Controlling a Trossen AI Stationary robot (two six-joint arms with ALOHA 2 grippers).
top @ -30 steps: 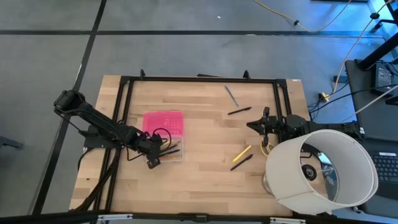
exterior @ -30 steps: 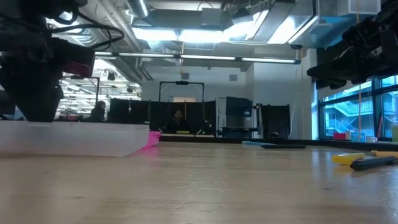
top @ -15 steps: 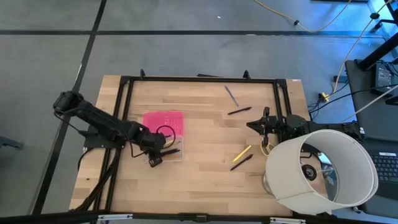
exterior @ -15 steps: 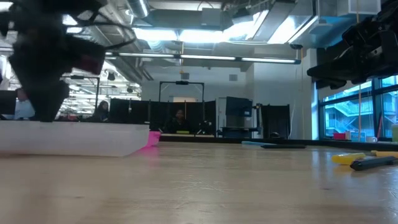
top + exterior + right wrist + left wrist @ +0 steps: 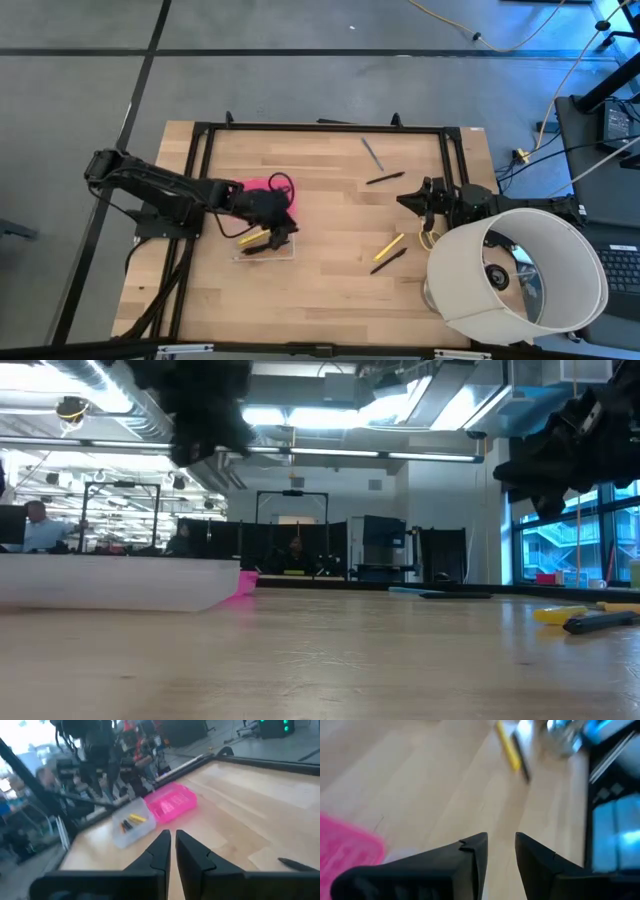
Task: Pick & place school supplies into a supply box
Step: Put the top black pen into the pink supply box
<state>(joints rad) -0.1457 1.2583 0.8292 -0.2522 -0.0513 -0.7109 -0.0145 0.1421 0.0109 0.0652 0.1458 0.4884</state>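
The supply box is a clear case lying left of the table's middle, with its pink lid open on the far side. A yellow pencil and a dark pen lie inside it. My left gripper hovers above the box, open and holding nothing, and shows high in the low view. My right gripper waits shut near the table's right edge. A yellow pencil and a black pen lie flat near it. Another black pen and a grey pen lie farther off.
A large white lampshade stands on the near right corner, covering part of the right arm. A black frame runs along the table's far and side edges. Bare wood lies between the box and the loose pens.
My left gripper has risen from the near left end of the box and swung toward the table's right and far side. It now hangs above the box's right part. The box and the loose pens have stayed where they were.
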